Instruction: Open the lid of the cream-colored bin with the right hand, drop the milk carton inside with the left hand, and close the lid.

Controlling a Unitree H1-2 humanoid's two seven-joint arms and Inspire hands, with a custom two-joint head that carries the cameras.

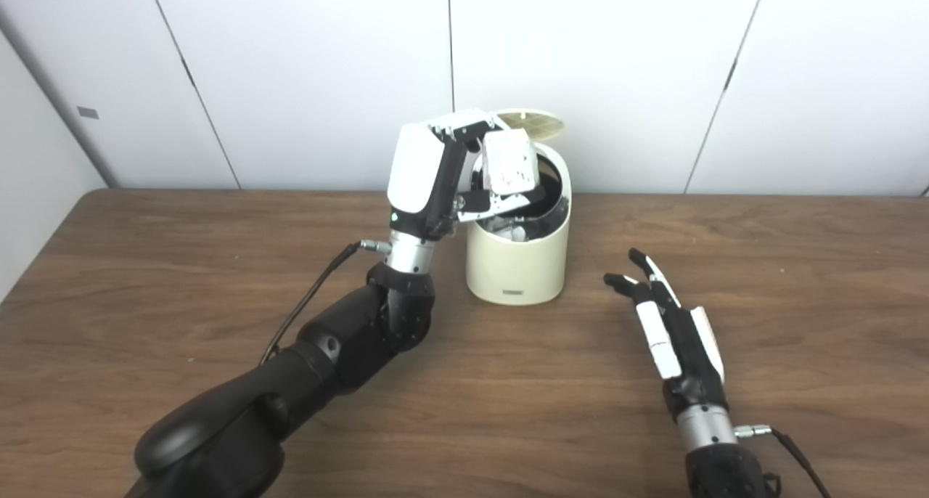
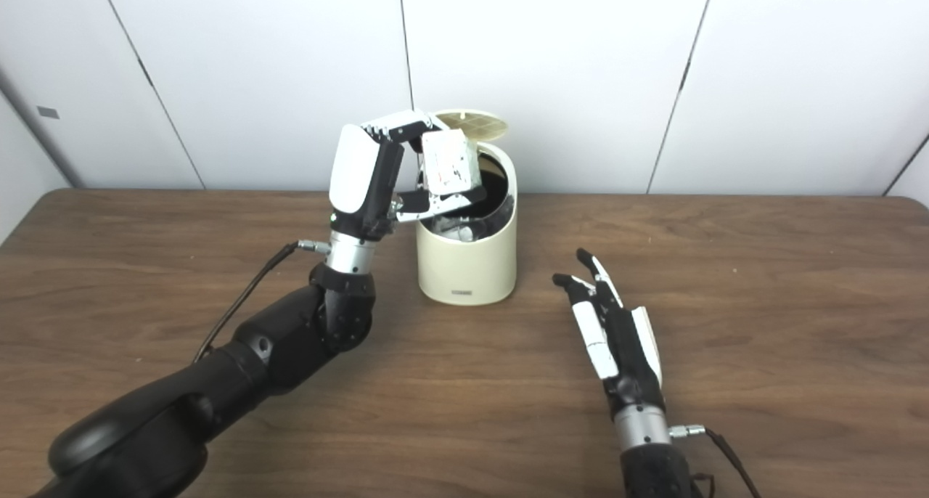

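Wooden table (image 1: 508,411): left hand (image 1: 435,175) fingers hold white, seemingly smudged milk carton (image 1: 510,162) over open cream-colored bin (image 1: 517,258).

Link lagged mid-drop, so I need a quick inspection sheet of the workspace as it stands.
Surface: brown wooden table, bare around the bin.
Job's things: cream bin upright, lid raised; milk carton held over the opening, not released.
Clutter: nothing seen on the table; something pale lies inside the bin.
Hands: left hand shut on the carton; right hand open, fingers extended, right of the bin.
Cables: wrist cable on the left arm, another at the right wrist.
Surroundings: white wall panels.
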